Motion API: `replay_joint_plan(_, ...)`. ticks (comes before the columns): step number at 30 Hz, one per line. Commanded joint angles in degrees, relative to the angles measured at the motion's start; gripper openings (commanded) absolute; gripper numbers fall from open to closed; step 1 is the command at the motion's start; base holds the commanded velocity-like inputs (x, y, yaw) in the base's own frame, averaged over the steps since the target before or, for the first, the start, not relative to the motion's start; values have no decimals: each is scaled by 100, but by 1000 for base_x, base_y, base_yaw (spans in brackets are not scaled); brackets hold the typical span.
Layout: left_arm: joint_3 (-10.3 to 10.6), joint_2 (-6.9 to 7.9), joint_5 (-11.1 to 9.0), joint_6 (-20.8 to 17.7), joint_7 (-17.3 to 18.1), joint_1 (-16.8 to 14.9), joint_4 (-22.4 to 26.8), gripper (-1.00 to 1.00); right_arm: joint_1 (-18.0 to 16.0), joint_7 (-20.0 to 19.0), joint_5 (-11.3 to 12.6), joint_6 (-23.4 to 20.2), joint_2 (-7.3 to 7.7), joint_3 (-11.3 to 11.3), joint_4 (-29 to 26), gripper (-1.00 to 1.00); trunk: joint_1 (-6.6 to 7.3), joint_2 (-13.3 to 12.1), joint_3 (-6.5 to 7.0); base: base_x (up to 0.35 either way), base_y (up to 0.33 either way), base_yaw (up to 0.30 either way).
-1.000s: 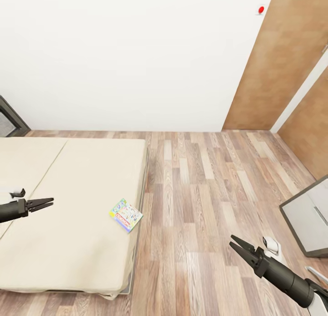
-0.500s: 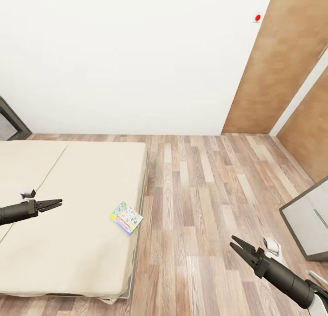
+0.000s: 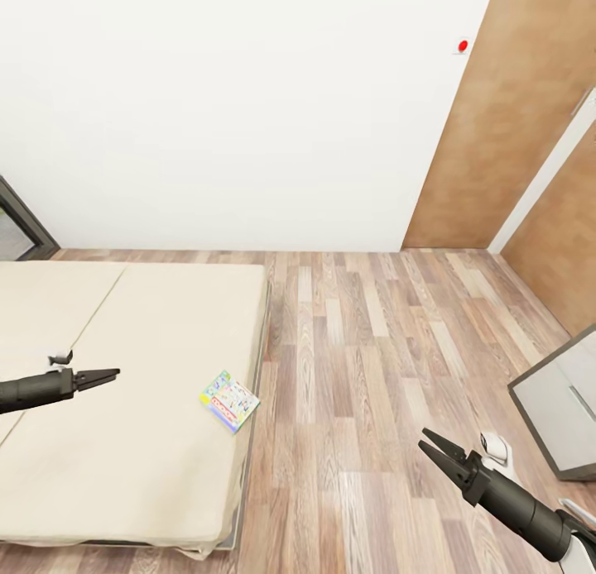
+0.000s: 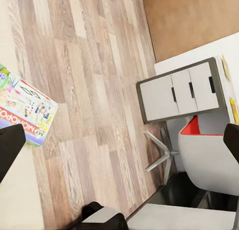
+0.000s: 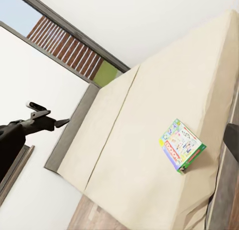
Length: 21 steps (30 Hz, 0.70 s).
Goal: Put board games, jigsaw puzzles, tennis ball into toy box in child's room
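Note:
A green Monopoly board game lies flat on the cream bed, close to its right edge. My left gripper hovers over the middle of the bed, left of the box and pointing at it. In the left wrist view its fingers stand wide apart with the box beyond them, so it is open and holds nothing. My right gripper hangs open and empty over the wood floor, well to the right of the bed. The right wrist view shows the same box near the mattress edge.
A low grey-topped cabinet stands at the right edge, with a grey and red chair near it. Wood-panel doors and a red wall button are at the back right. Plank floor lies between bed and cabinet.
The head camera has shifted a little, so the whole scene sits lower. My left gripper has reached further right over the bed, closer to the Monopoly box. The right arm has hardly moved.

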<state>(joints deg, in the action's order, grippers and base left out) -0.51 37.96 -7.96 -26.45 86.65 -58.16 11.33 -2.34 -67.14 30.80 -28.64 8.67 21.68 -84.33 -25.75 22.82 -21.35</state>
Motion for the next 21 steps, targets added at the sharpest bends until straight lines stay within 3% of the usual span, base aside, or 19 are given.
replay_joint_plan(1,3,-8,4,-61,5,-4,0,100,-3,-7,26,-50,1,2,0,100,-3,10,0,0,0,0)
replay_joint_plan(21,32,-86,6,-64,-62,-2,-3,100,-3,2,29,-38,3,2,4,100,-3,10,188,0,0,0)
